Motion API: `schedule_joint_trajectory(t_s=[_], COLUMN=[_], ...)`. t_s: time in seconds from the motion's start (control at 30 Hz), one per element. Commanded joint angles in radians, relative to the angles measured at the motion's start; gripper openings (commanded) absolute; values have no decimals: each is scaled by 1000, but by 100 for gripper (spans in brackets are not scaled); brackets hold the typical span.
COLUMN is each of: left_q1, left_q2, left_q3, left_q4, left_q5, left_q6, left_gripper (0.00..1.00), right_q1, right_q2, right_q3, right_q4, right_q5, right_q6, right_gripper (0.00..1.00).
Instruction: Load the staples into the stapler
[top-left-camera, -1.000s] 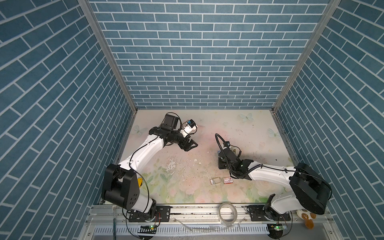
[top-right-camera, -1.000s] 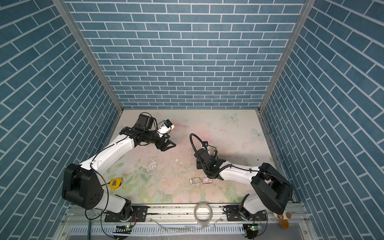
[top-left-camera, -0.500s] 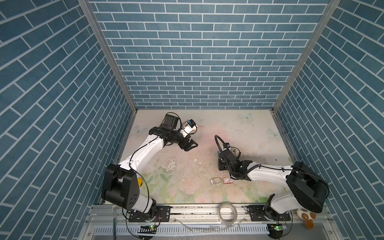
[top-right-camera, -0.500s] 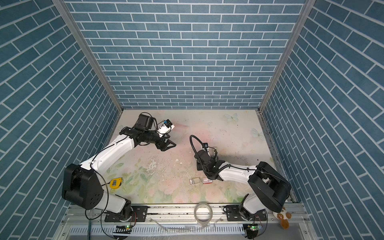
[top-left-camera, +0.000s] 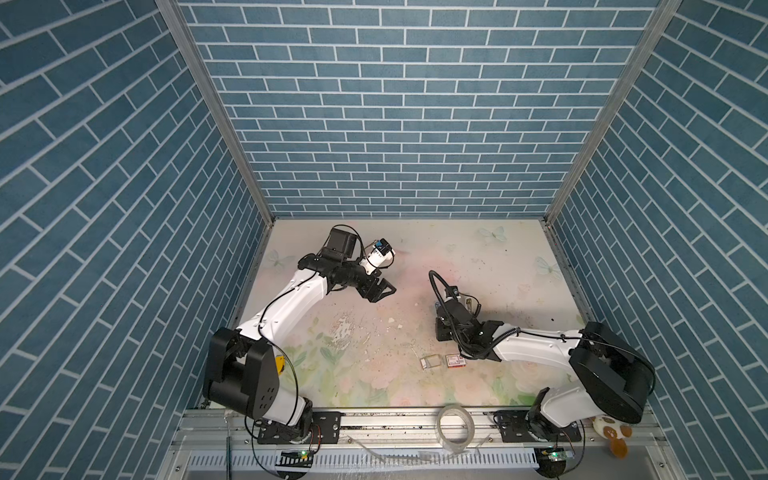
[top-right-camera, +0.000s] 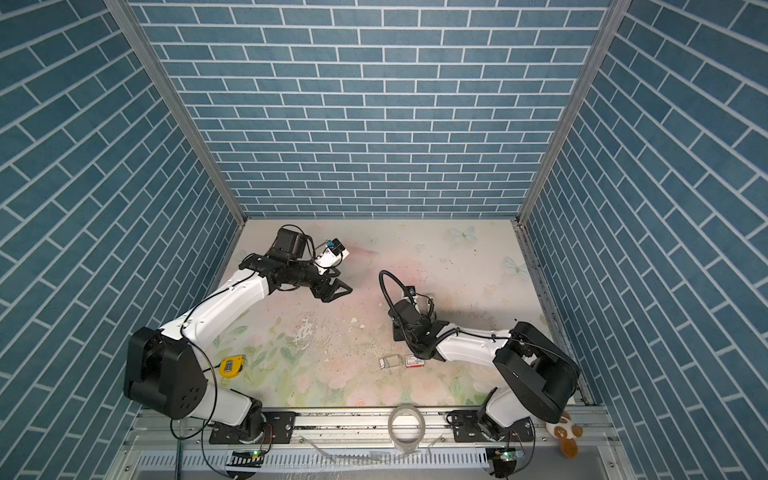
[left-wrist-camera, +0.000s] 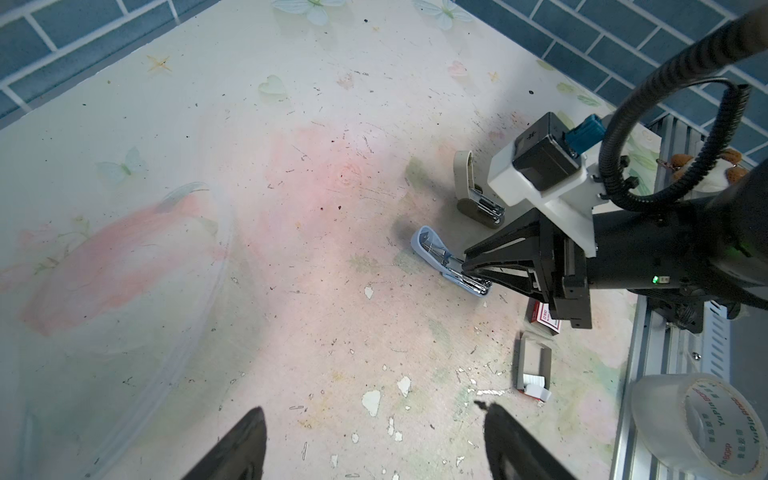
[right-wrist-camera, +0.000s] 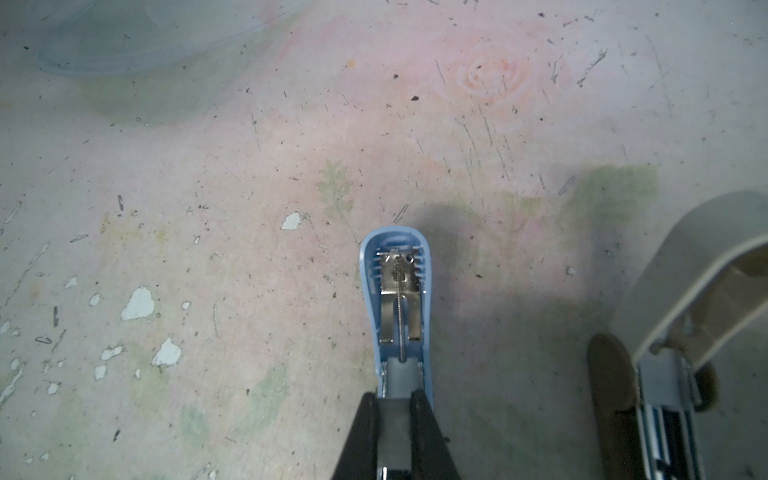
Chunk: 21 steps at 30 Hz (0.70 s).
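Note:
A blue stapler (left-wrist-camera: 432, 249) (right-wrist-camera: 395, 299) lies on the table with its lid folded back, so the spring and metal channel show. My right gripper (left-wrist-camera: 471, 272) (right-wrist-camera: 395, 411) is low over the stapler's channel. It is shut on a thin grey strip, the staples (right-wrist-camera: 395, 419), held in line with the channel. In a top view the stapler (top-left-camera: 435, 306) shows only as a bluish patch under that arm. My left gripper (top-left-camera: 384, 289) (top-right-camera: 343, 289) (left-wrist-camera: 374, 415) hangs open and empty over the table's back left, well apart from the stapler.
A beige stapler (left-wrist-camera: 469, 183) (right-wrist-camera: 685, 291) stands open just beside the blue one. A white-and-red box (top-left-camera: 456, 360) (left-wrist-camera: 544, 320) and its open grey tray (top-left-camera: 430, 361) (left-wrist-camera: 534, 370) lie nearer the front. A tape roll (top-left-camera: 455, 424) and a yellow tape measure (top-right-camera: 230, 365) are at the front. Loose staples litter the table.
The right arm's elbow has shifted a little to the left. Both grippers stand as before.

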Motion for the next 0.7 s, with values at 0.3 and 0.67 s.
schedule_joint_trajectory(t_s=[0.3,0.67], left_q1=[-5,-5], left_q2=[8,13], left_q3=[-14,-14], left_q4=[1,2], left_q5=[9,10], left_q6=[-4,-4], left_gripper=[83,83], right_q1=[-2,-3], right_q2=[-10,-13], right_q3=[-37,-38], right_q4=[11,3], right_q5=[13,8], right_q6=[19,28], right_gripper=[11,11])
